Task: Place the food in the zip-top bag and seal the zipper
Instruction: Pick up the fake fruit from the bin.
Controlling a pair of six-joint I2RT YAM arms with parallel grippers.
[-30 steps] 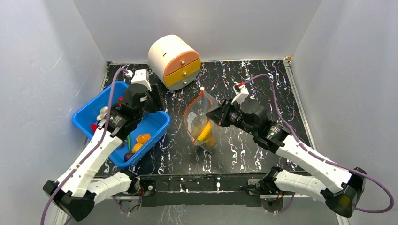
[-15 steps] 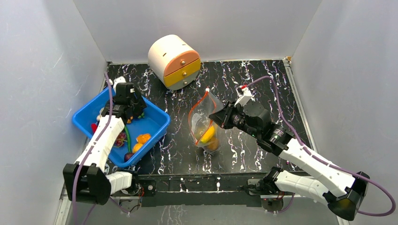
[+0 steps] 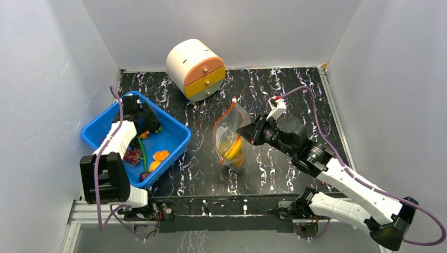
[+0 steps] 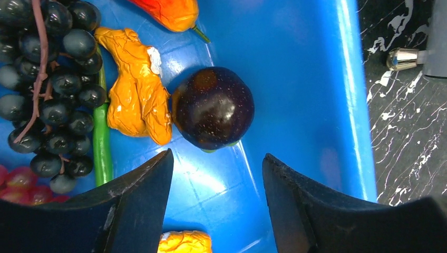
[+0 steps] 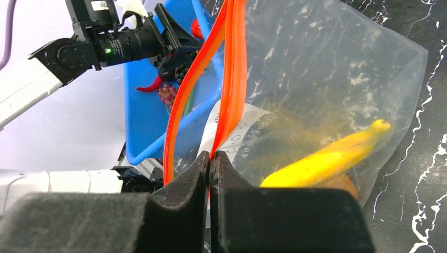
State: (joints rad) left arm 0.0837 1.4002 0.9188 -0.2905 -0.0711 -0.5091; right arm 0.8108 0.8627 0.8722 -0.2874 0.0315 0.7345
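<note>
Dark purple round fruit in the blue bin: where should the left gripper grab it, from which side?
Across its widest middle, from straight above. The dark purple fruit is a smooth ball, so off-centre contact may slip. The orange lumpy piece touches one flank; turn the open left gripper to close on the flanks next to bare blue bin floor.

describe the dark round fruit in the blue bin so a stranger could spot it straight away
Start at the blue bin on the left, where the open left gripper hovers. The dark round fruit lies just ahead of its fingers, beside a crumpled orange piece. Unlike the grapes, it is one big glossy ball.
</note>
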